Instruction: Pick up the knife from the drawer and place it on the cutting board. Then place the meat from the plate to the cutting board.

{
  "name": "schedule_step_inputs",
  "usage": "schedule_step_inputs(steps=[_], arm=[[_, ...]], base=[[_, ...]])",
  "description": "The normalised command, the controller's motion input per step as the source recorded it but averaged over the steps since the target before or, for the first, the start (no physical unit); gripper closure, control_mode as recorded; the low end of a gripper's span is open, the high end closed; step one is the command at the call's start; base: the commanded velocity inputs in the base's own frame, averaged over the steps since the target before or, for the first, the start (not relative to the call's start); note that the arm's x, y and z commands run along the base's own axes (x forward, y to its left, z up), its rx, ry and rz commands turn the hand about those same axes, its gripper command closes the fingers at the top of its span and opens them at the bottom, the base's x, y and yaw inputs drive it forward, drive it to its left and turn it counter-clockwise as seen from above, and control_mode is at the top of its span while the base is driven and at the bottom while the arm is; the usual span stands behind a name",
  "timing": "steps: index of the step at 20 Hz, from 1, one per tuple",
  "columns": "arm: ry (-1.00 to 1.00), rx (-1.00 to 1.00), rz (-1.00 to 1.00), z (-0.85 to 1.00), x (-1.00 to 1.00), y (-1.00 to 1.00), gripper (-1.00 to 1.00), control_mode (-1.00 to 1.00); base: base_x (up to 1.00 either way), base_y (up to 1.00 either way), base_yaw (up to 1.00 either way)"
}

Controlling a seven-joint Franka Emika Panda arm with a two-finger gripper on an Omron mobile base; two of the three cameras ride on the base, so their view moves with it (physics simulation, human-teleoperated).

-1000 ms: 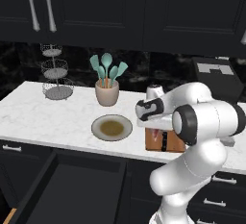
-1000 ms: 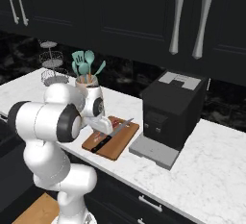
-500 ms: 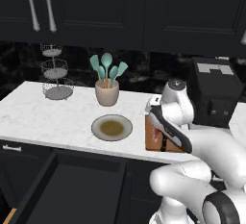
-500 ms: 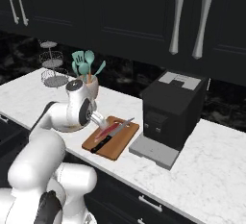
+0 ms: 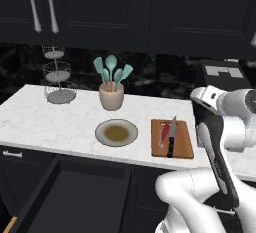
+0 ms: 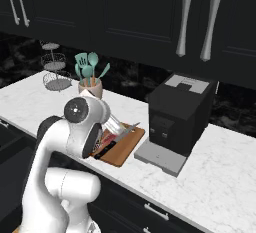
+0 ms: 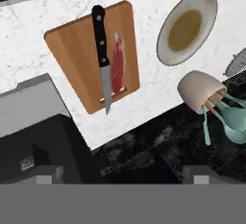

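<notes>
Pincer spread wide and empty, raised well above the worktop, its camera looking down at a slant on the cutting board. Directly beneath the pincer: knife laid lengthwise on the board, black handle toward one short edge, blade tip just overhanging the other; meat lying flat just beside the blade, parallel to it, apparently touching or nearly so. Both items resting on the board, hence, as judged, both placements complete and nothing left to carry. Off to one side of the pincer: plate, bare of meat, near but apart from the board; beyond it, cup of teal utensils. On the board's opposite side: coffee machine, close to the board's edge, limiting sideways room there. Below the worktop front: drawer, left pulled out. Open air above the board, free for retreat upward.
</notes>
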Motion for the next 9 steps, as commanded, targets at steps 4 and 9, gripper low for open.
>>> schedule_step_inputs(steps=[4, 9], arm=[[-0.74, 0.16, 0.00, 0.69, -1.00, -0.58, -1.00, -1.00], [-0.10, -0.01, 0.00, 0.06, -0.19, -0.05, -1.00, -1.00]], base=[[0.00, 0.00, 0.00], [0.00, 0.00, 0.00]])
